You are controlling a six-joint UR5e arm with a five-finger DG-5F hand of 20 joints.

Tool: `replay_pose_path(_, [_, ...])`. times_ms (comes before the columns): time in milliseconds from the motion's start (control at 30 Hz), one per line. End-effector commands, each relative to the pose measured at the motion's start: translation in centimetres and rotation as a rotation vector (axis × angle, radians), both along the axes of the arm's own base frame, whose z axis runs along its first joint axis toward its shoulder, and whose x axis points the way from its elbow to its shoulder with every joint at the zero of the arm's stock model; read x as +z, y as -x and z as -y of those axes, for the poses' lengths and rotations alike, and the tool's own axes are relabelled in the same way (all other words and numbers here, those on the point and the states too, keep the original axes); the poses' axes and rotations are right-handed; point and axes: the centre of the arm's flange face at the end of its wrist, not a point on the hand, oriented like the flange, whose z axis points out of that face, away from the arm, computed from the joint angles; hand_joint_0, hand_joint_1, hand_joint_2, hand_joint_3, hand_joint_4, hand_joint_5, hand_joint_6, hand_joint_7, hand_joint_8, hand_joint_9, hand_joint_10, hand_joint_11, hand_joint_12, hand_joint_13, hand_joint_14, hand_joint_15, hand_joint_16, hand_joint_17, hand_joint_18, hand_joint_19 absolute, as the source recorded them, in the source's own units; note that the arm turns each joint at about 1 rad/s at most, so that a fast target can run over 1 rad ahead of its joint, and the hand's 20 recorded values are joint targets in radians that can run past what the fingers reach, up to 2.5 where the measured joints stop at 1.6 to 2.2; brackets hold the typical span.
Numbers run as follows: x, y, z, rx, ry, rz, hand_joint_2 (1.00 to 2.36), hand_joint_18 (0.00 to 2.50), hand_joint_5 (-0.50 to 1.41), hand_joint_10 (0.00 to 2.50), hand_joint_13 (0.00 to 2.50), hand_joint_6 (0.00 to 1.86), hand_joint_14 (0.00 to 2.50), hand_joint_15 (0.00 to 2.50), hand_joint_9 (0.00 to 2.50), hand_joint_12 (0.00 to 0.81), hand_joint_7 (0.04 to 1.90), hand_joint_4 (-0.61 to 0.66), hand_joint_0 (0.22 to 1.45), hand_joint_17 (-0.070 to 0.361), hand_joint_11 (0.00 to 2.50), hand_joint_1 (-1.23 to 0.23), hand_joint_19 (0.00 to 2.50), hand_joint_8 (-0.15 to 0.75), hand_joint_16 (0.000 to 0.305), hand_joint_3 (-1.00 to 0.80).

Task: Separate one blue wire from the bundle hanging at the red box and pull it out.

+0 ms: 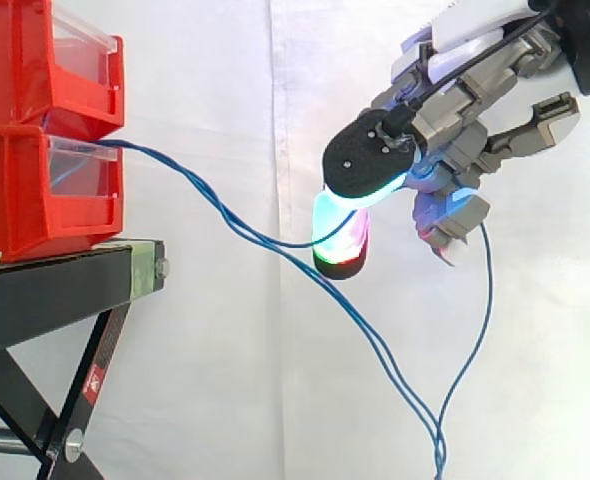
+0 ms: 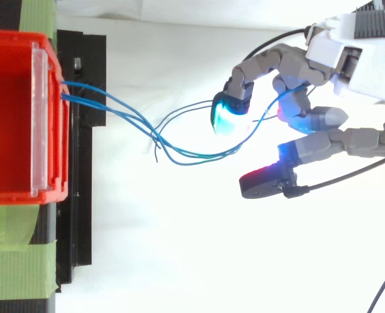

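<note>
Several thin blue wires (image 1: 205,195) leave the front of the lower red box (image 1: 45,190) and sag down to the right as a bundle (image 2: 127,114). My hand (image 1: 455,110) hangs to the right of the box, clear of it, with its fingers curled downward. One blue wire (image 1: 290,243) rises off the bundle and runs in between two glowing fingertips (image 1: 340,235). It leaves the hand on the far side and hangs down (image 1: 480,310). From above, the looped wires (image 2: 199,155) end under the cyan fingertip (image 2: 228,117) of the hand (image 2: 323,59).
A second red box (image 1: 35,60) is stacked on the lower one. Both rest on a black stand (image 1: 55,290) with slanted legs. Green tape (image 2: 16,261) lies on the stand's top. A white curtain (image 1: 225,380) hangs behind.
</note>
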Motion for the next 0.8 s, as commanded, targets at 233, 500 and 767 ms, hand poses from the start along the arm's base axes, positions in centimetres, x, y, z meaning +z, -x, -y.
replay_pose_path(233, [0.04, -0.05, -0.05, 0.007, 0.003, 0.0, 1.01, 0.92, -0.2, 2.33, 1.13, 0.86, 0.45, 1.62, 0.84, 0.374, 0.81, 0.18, 0.62, 0.11, 1.21, -0.82, 0.81, 0.276, 0.049, -0.41])
replay_pose_path(500, [0.01, -0.09, -0.23, 0.039, 0.04, -0.014, 1.01, 0.92, -0.2, 2.33, 1.13, 0.86, 0.45, 1.62, 0.84, 0.375, 0.8, 0.18, 0.62, 0.11, 1.21, -0.82, 0.81, 0.278, 0.049, -0.4])
replay_pose_path(767, [0.01, -0.11, -0.23, 0.053, 0.08, -0.025, 1.01, 0.92, -0.2, 2.34, 1.13, 0.86, 0.45, 1.63, 0.84, 0.369, 0.8, 0.18, 0.62, 0.11, 1.2, -0.81, 0.81, 0.273, 0.049, -0.39])
